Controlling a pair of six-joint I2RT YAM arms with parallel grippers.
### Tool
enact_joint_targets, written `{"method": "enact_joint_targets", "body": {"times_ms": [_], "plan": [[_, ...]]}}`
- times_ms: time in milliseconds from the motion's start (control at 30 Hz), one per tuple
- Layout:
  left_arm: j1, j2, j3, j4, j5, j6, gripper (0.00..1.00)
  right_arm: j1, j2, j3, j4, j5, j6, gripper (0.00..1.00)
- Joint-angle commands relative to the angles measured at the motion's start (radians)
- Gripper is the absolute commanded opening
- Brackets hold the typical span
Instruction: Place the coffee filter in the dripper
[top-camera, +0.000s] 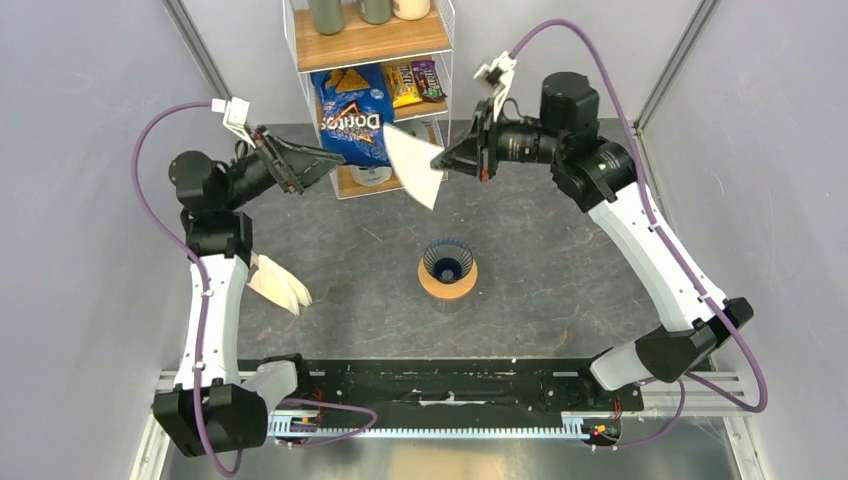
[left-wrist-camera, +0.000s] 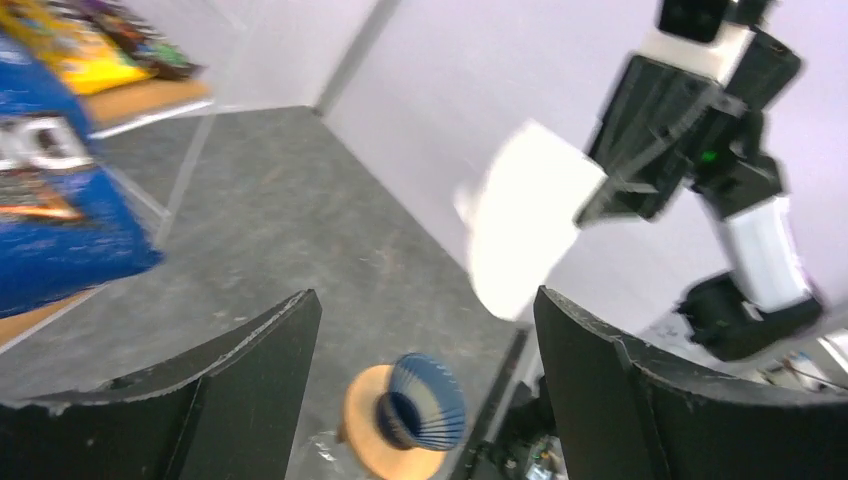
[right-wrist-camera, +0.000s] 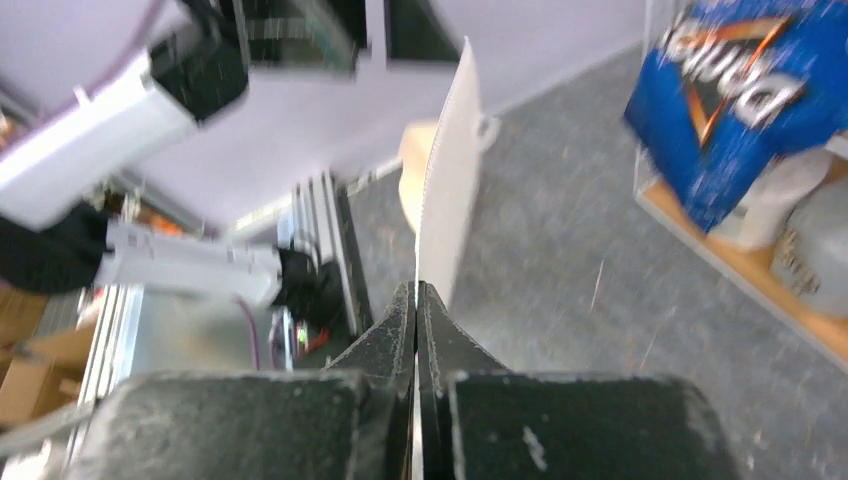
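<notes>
Right gripper (top-camera: 450, 158): my arm raised, wrist level, pointing left, jaws pinched on filter (top-camera: 415, 165), held aloft beyond dripper (top-camera: 447, 262). Left gripper (top-camera: 328, 160): raised, facing it, jaws spread, near filter, apart.

Only one word reads clearly: the brand name "Doritos", printed across the blue chip bag (top-camera: 352, 112).
</notes>
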Motion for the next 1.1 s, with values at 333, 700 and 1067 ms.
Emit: {"method": "enact_joint_targets", "body": {"times_ms": [333,700,1067], "plan": [[-0.305,-0.049,-0.047,0.345,-0.065,-0.217,0.9,0.005,-0.035,0.019,0.607,0.082,0.362,0.0],[-0.391,0.039,0.04,0.437,-0.148,-0.264,0.84,0.054,-0.058,-0.028,0.576,0.046,0.288,0.0],[-0.411,0.0,0.045,0.251,0.002,-0.001,0.02,0.037,-0.127,-0.061,0.226,0.028,-0.025,0.66]]}}
